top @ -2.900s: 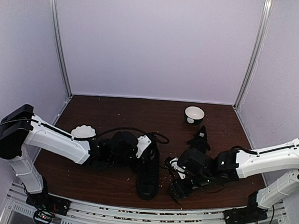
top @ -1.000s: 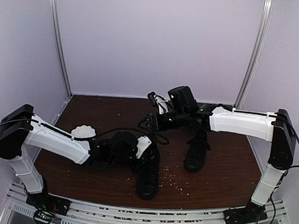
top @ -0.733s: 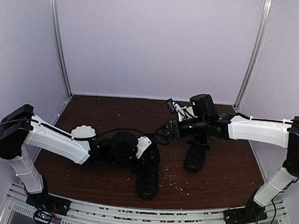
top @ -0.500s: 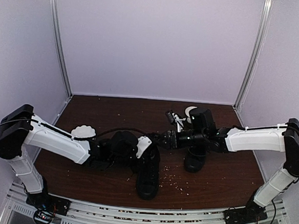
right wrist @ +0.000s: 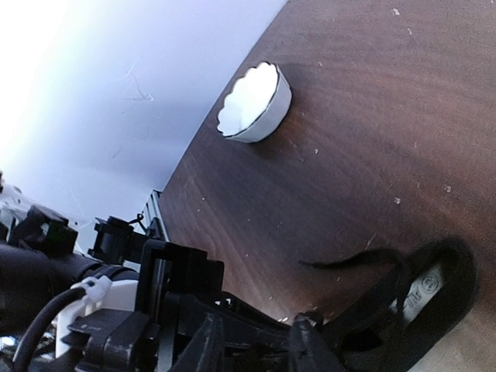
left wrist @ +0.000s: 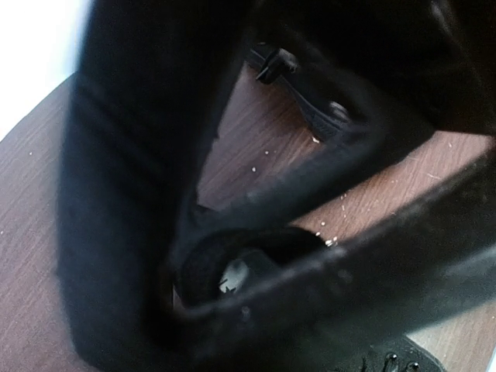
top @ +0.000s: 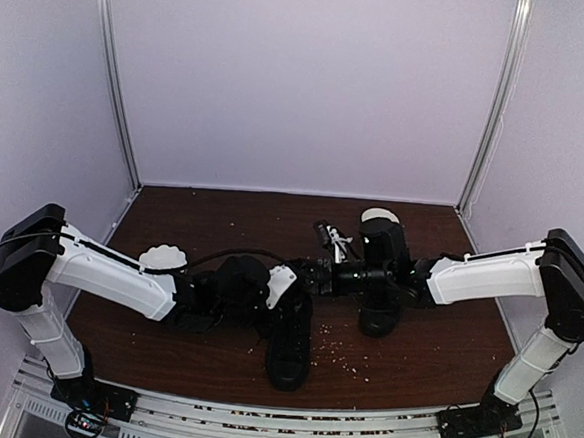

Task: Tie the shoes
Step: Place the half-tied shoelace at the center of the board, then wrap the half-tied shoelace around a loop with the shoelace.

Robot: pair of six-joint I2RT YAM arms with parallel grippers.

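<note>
Left gripper (top: 266,307): fingers together, at collar of near shoe (top: 289,347). Right gripper (right wrist: 254,332): fingers apart, just beside that shoe's open collar.

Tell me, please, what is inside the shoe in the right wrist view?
Inside the shoe, a pale printed label shows at the bottom. Further in, everything is dark and covered by the shoe's upper.
</note>
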